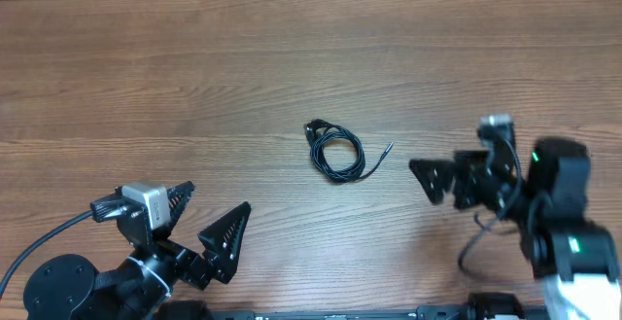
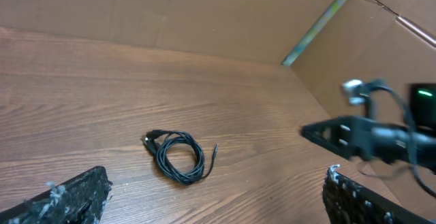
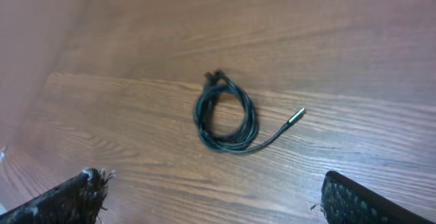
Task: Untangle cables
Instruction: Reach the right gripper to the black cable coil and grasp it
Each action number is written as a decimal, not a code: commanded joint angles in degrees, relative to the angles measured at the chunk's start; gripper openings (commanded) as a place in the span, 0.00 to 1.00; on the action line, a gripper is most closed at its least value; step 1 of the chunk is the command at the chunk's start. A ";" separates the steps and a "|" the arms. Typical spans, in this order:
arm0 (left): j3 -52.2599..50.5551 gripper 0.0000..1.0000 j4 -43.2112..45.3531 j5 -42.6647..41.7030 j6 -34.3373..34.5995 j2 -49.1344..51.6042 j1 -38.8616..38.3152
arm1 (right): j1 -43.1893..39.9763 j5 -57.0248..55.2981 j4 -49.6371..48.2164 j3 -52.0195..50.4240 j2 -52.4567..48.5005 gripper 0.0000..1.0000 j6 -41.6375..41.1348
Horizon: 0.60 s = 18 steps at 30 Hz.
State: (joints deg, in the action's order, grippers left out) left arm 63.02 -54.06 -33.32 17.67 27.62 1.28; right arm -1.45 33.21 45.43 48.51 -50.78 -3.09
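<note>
The cables (image 1: 335, 151) lie in a small coiled black bundle at the table's middle, with one loose plug end pointing right. The bundle also shows in the left wrist view (image 2: 179, 156) and in the right wrist view (image 3: 225, 118). My left gripper (image 1: 209, 223) is open and empty at the front left, well short of the bundle. My right gripper (image 1: 432, 177) is open and empty to the right of the bundle, pointing toward it. In both wrist views the fingers (image 2: 214, 197) (image 3: 214, 197) stand wide apart with bare wood between them.
The wooden table (image 1: 194, 87) stretches all around the bundle. A cardboard wall (image 2: 204, 13) stands along the far side and at the right. The right arm (image 2: 381, 132) shows in the left wrist view.
</note>
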 commanded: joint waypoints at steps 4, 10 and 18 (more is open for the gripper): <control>-0.31 0.99 0.35 0.48 0.13 0.09 0.46 | 3.89 -2.29 -7.82 -0.17 -15.98 1.00 -7.10; -0.31 0.99 0.55 0.59 0.09 0.09 0.46 | 14.08 -3.10 -18.67 -0.13 -29.24 1.00 -5.55; -0.31 0.99 0.59 0.92 -2.49 0.09 0.46 | 19.50 -3.45 -30.05 -0.13 -36.72 1.00 6.14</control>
State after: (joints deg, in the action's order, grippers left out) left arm 63.02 -54.00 -32.84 16.88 27.62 1.28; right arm 18.09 30.44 17.47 48.40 -86.56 -2.44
